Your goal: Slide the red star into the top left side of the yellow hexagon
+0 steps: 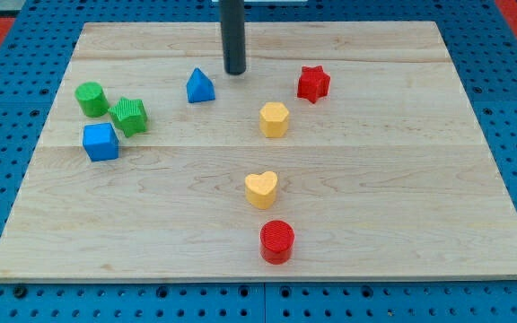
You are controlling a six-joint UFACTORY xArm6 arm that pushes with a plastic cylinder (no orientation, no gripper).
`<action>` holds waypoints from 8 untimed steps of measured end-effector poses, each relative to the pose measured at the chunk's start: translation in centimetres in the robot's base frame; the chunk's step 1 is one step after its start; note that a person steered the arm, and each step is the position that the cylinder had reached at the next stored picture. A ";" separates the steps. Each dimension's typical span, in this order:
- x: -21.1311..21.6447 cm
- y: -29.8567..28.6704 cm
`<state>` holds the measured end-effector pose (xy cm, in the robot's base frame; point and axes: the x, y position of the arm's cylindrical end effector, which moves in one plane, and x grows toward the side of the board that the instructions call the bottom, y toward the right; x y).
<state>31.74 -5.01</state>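
The red star (313,83) lies on the wooden board toward the view's top right of centre. The yellow hexagon (275,118) lies below and to the left of it, a short gap apart. My tip (234,71) rests on the board at the view's top centre, left of the red star and just right of the blue triangular block (201,86). The tip touches no block.
A yellow heart (261,188) and a red cylinder (277,240) lie at the lower centre. A green cylinder (91,98), a green ridged block (129,116) and a blue cube (100,142) cluster at the view's left. The wooden board (420,197) sits on a blue pegboard.
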 end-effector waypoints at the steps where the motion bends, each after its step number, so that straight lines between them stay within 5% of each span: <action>1: 1.2 -7.5; 2: 1.3 -12.8; 5: -0.2 1.1; 7: 9.7 0.1; 8: 12.7 5.3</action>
<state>44.46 0.34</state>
